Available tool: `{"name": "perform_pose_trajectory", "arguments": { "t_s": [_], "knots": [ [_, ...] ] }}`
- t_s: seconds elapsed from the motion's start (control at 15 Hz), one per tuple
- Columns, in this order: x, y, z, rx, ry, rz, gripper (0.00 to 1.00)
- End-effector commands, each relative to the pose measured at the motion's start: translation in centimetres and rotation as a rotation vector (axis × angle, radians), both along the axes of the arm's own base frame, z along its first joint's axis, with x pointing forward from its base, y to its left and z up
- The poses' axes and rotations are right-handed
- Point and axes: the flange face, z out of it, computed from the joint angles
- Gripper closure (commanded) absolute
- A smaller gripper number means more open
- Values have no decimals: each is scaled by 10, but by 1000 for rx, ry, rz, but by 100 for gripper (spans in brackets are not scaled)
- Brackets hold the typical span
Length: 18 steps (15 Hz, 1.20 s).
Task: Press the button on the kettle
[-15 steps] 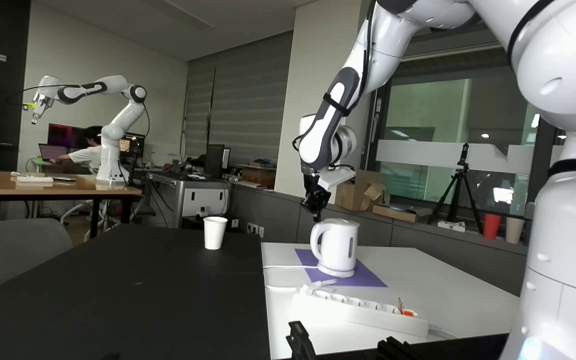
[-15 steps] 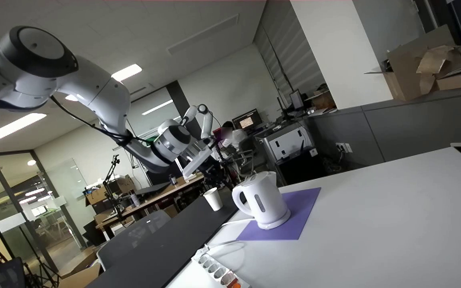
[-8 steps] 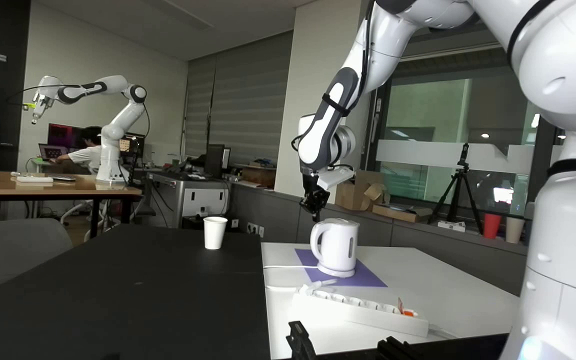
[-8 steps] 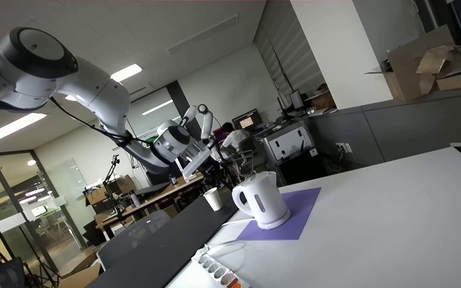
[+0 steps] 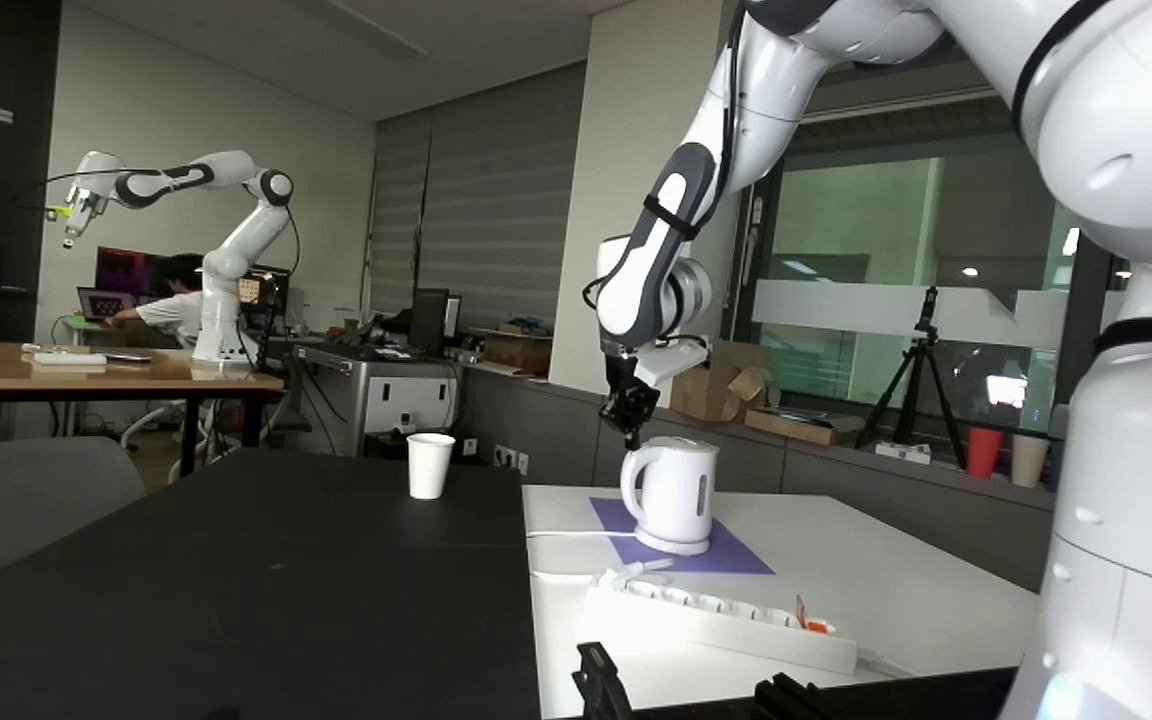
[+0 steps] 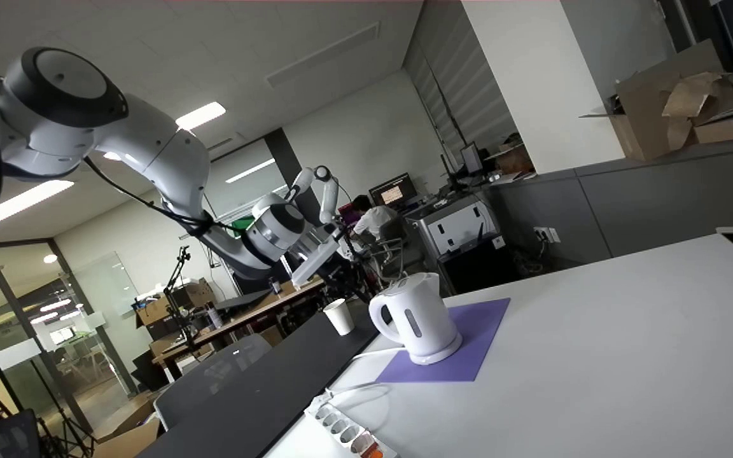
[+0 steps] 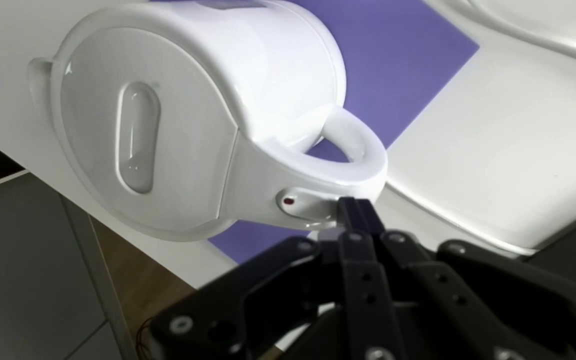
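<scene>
The jaws of the gripper (image 7: 357, 207) were pressed together, nothing pinched, by the handle (image 7: 369, 167) of the kettle (image 7: 203, 120). In the wrist view the outer end of its button (image 7: 308, 203) was overlapped by the fingertips (image 7: 347, 213); contact could not be judged. From them the button was extended toward the lid (image 7: 188, 130), its long axis aligned with the handle. The spout (image 7: 40, 87) was pointed away from the gripper, and the kettle was set upright, the purple sheet (image 7: 393, 65) beneath.

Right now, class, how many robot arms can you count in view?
2: the near arm, above the white table with the kettle, and the far arm, on the brown table behind. Others may be hidden.
</scene>
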Motion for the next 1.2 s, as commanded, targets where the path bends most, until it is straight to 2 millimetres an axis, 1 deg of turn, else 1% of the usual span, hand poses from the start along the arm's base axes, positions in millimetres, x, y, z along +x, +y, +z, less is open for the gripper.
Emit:
{"name": "perform_pose_trajectory", "arguments": {
  "t_s": [0.0,0.53,0.93,1.13],
  "knots": [
    [7,-3,-2,1,-21,-20,100],
    [7,-2,-6,35,-5,-32,100],
    [6,-2,-23,94,41,-62,100],
    [6,-1,-22,110,41,-67,100]
  ]
}}
